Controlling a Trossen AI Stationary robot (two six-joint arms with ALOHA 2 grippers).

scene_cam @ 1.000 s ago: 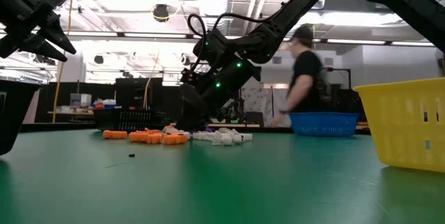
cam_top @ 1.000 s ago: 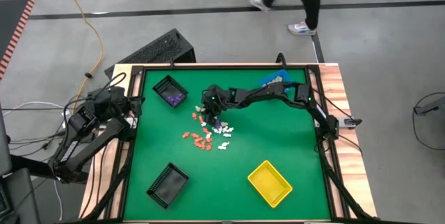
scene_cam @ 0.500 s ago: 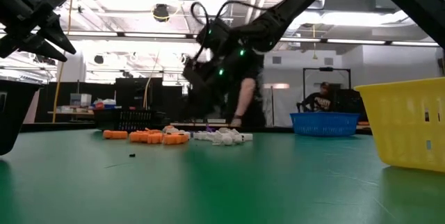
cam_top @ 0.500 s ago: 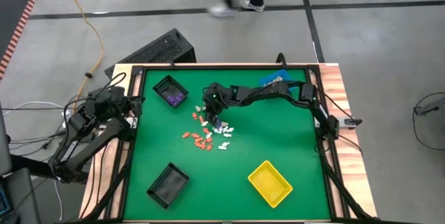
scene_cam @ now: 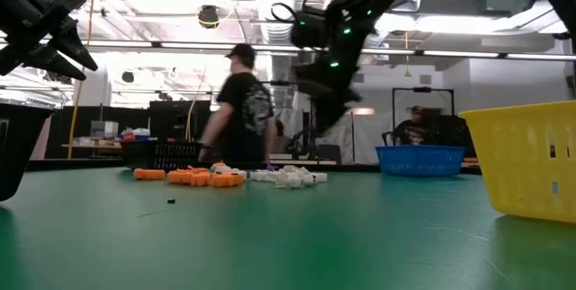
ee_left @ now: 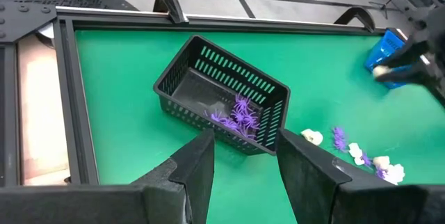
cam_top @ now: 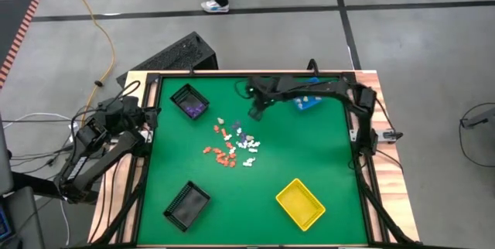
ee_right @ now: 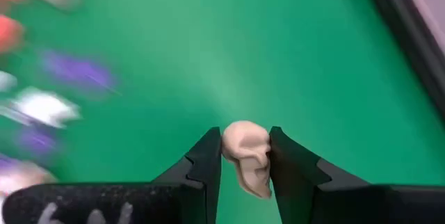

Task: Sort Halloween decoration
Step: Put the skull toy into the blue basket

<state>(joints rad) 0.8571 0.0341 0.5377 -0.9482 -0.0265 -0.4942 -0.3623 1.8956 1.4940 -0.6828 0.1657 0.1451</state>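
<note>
Green table point(cam_top: 309, 156), right pincer point(ee_right: 245, 156) clamped on beige skull point(ee_right: 247, 156), left pincer point(ee_left: 243, 161) apart.

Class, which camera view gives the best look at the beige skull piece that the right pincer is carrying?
The right wrist view: the beige skull fills the gap in the right pincer, clamped on both sides. In the left wrist view it is only a pale blur. The high and low views show the arm, but the skull cannot be made out.

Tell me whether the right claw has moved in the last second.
Yes. The right claw, shut on a beige skull, left the decoration pile and swung toward the blue bin.
</note>
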